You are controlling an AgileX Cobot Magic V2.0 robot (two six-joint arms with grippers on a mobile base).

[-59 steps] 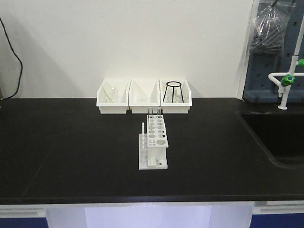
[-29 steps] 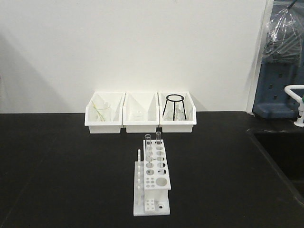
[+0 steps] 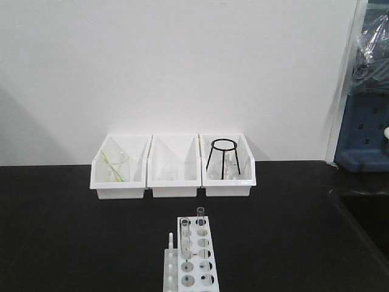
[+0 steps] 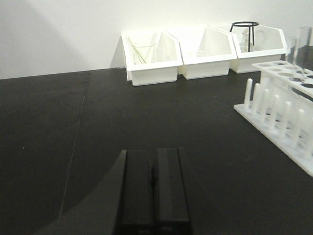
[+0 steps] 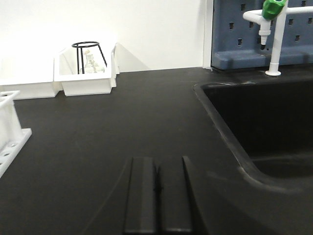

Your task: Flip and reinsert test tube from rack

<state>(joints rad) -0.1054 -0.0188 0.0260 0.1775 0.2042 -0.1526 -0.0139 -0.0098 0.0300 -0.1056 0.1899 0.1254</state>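
- Left jaws: pressed together, holding nothing, above the bench [image 4: 98, 122].
- Right jaws: pressed together, holding nothing.
- Rack [image 4: 286, 110]: standing on the bench, ahead-right of the left jaws and ahead-left of the right jaws.
- Two test tubes [image 4: 303, 49]: upright in the rack's far-end holes.
- Three white bins [image 4: 208, 68]: beyond the rack, against the wall.

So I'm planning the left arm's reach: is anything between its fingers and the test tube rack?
Nothing visible. Only bare black counter lies between the left gripper, fingers together, and the rack ahead to its right. The three white bins sit farther back by the wall, outside that path.
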